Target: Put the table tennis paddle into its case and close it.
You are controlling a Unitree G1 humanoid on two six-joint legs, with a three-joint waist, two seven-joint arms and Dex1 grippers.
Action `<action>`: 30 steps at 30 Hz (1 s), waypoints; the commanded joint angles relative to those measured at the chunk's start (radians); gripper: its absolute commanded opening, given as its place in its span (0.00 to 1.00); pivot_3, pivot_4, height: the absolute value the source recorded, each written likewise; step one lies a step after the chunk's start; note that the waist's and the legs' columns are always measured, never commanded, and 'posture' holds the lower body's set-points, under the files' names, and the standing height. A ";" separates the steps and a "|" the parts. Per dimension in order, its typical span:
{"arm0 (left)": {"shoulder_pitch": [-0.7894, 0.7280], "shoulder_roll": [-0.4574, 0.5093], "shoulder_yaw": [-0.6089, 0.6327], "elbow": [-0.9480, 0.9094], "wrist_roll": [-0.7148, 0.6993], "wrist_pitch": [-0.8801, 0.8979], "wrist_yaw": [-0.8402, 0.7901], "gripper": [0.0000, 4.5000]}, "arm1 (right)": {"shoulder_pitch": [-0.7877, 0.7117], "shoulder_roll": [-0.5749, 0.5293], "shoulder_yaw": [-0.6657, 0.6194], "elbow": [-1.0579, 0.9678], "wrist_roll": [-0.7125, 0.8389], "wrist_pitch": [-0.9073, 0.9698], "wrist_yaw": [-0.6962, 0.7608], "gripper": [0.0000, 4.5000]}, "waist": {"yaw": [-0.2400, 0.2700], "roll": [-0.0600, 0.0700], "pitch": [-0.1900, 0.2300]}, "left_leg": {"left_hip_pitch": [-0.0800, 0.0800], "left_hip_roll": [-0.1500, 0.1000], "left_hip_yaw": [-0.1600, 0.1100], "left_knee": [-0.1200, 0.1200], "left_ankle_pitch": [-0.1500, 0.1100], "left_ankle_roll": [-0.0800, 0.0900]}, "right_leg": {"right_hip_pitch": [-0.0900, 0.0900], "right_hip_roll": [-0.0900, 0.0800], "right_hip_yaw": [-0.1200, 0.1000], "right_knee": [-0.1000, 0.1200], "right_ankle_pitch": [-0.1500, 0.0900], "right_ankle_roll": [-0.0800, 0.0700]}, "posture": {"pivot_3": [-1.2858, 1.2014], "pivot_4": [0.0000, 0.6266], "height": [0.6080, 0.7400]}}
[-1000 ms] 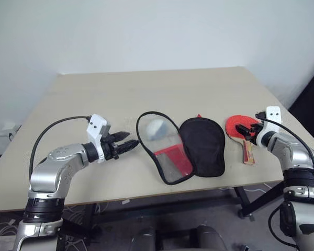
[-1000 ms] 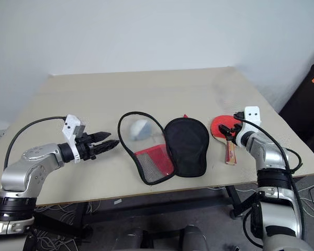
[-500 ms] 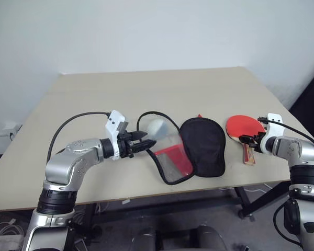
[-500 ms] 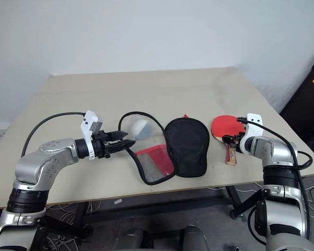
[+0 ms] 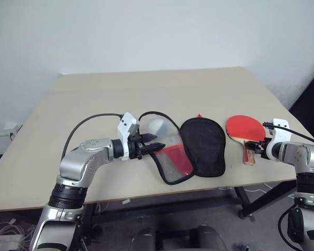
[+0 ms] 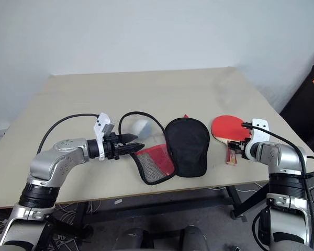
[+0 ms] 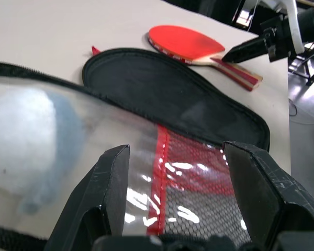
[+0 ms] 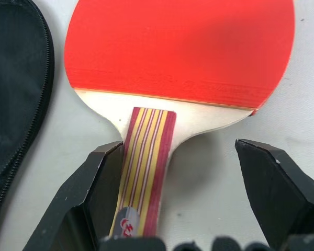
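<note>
The case [image 5: 203,145] lies unzipped and spread flat on the table: a black half on the right, a clear and red mesh half [image 5: 170,159] on the left. My left gripper [image 5: 156,142] is open, its tips over the left rim of the clear half. In the left wrist view the fingers [image 7: 109,180] stand apart above the mesh [image 7: 199,172]. The table tennis paddle [image 5: 245,127] lies red face up to the right of the case, handle [image 8: 144,167] toward me. My right gripper [image 8: 180,145] is open around the handle, which lies close along one finger.
A white and pale blue soft lump [image 5: 157,126] shows through the case's clear panel. The tan table [image 5: 94,99] has its front edge just below the case and its right edge close to the paddle. A dark object [image 5: 311,99] stands beyond that right edge.
My left gripper has swung right from the bare table to the case's left rim. My right gripper has drawn back from the paddle's blade to its handle and tipped downward.
</note>
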 commanded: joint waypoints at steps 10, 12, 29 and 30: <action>-0.043 0.001 0.003 -0.015 0.009 -0.020 -0.009 0.66 | -0.089 0.046 0.033 0.121 -0.029 -0.072 -0.058 0.81 | 0.000 -0.001 -0.001 | 0.000 0.000 0.000 0.000 0.000 0.000 | 0.000 0.000 0.000 0.000 0.000 0.000 | 0.52 0.00 0.88; -0.039 0.004 0.005 -0.020 0.010 -0.020 -0.008 0.66 | -0.100 0.041 0.037 0.157 -0.041 -0.083 -0.072 0.73 | -0.001 -0.001 -0.001 | 0.000 0.000 0.000 0.001 0.000 0.001 | 0.001 0.000 0.000 0.000 0.000 0.000 | 0.52 0.00 0.88; -0.035 0.013 0.017 -0.005 0.014 -0.023 -0.005 0.66 | -0.134 0.028 0.021 0.021 -0.048 0.005 -0.122 0.28 | 0.001 -0.003 -0.002 | 0.000 0.000 0.001 0.001 0.000 0.000 | 0.000 0.000 0.001 0.001 0.000 0.000 | 0.52 0.00 0.88; -0.039 0.012 0.015 -0.001 0.014 -0.023 -0.006 0.66 | -0.142 0.041 0.002 -0.019 -0.040 0.041 -0.140 0.28 | 0.000 -0.002 -0.002 | 0.000 0.000 0.001 0.001 0.000 0.000 | 0.000 0.000 0.001 0.001 0.000 0.000 | 0.52 0.00 0.88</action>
